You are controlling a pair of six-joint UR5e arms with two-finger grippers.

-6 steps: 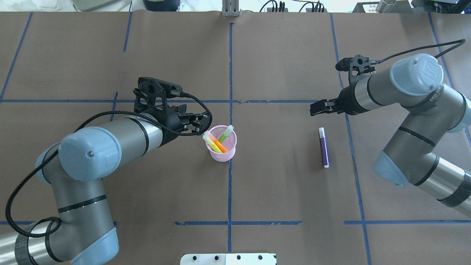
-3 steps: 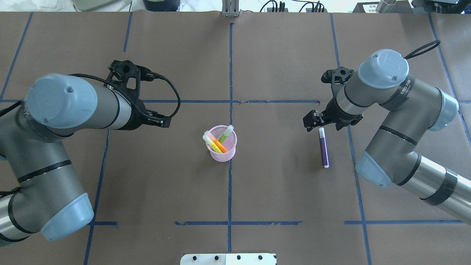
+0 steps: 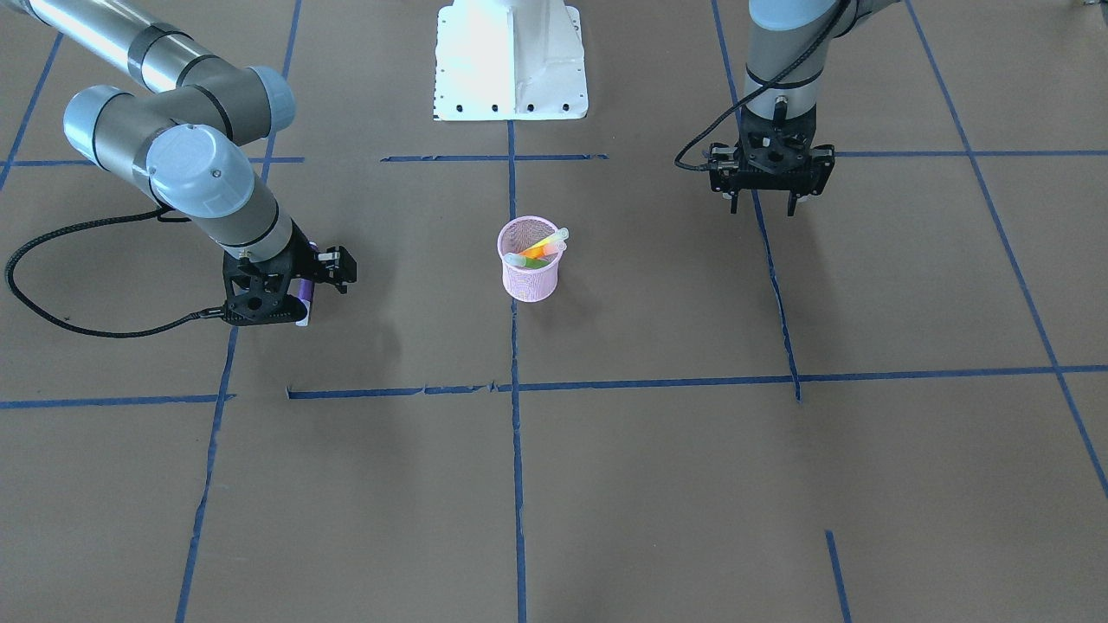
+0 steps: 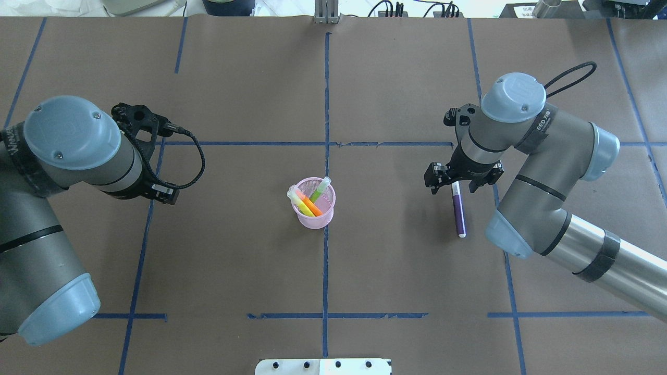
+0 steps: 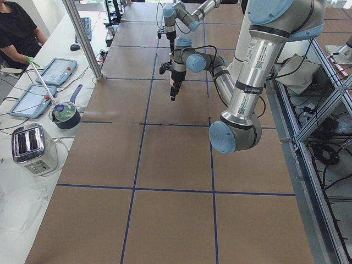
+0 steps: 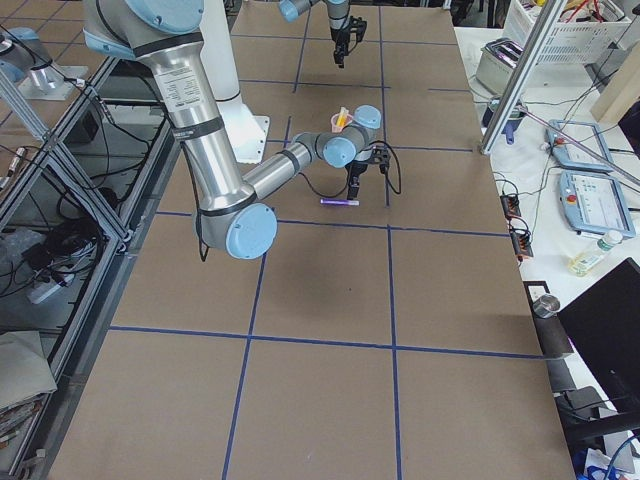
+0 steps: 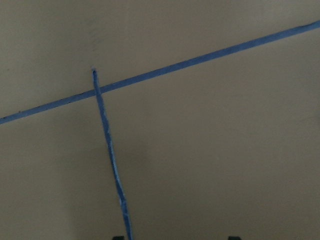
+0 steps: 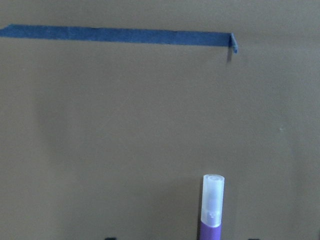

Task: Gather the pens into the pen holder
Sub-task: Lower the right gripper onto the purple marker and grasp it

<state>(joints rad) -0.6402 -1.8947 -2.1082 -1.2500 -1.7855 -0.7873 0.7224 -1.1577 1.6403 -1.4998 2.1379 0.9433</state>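
You see R gripper over the cap end of purple pen, fingers wide apart. Pen lies flat on table, well apart from pink pen holder. Orange pen & green pen lean inside holder. L gripper is far off, fingers also wide.

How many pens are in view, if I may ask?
4: yellow pen, orange pen and green pen in the pink holder; purple pen on the table below the right end effector. More may be hidden.
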